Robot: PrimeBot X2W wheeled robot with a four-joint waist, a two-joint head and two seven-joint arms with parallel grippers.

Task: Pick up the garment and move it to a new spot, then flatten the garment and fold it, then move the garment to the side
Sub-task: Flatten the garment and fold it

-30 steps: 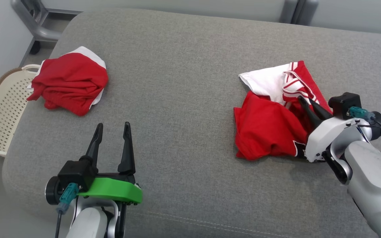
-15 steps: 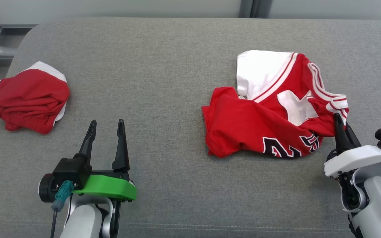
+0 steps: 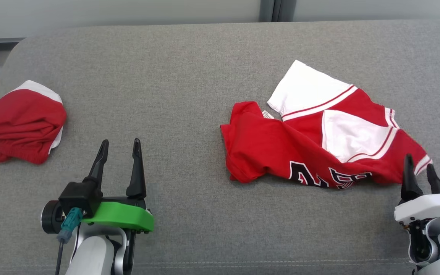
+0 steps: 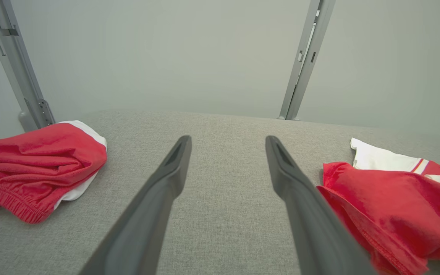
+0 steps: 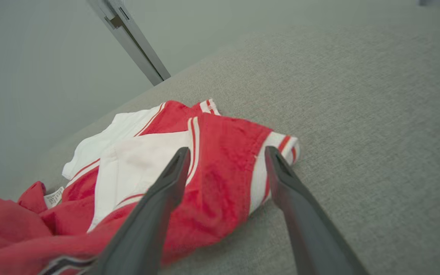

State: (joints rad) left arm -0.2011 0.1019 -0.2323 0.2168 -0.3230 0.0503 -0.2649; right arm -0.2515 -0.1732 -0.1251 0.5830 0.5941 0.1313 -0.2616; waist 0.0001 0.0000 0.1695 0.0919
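The garment [image 3: 300, 152], a red and white jersey with black numbers, lies crumpled and partly spread on the right half of the grey cushion [image 3: 189, 95]. My right gripper [image 3: 418, 162] is open at the garment's near right corner. In the right wrist view its fingers [image 5: 227, 151] stand apart over the striped corner of the garment [image 5: 139, 152], and the cloth rests on the cushion with nothing pinched. My left gripper [image 3: 121, 142] is open and empty over bare cushion at the lower left. The left wrist view has its fingers [image 4: 227, 139] left of the garment [image 4: 388, 206].
A second red and white cloth bundle [image 3: 21, 122] lies at the cushion's far left edge, also in the left wrist view [image 4: 33, 160]. Grey metal posts [image 4: 304, 61] stand against the wall behind. Bare cushion stretches between the two cloths.
The head camera has swung. My right gripper was shut on the garment's edge and has drawn it out to the right, then opened and let go. The garment lies wider.
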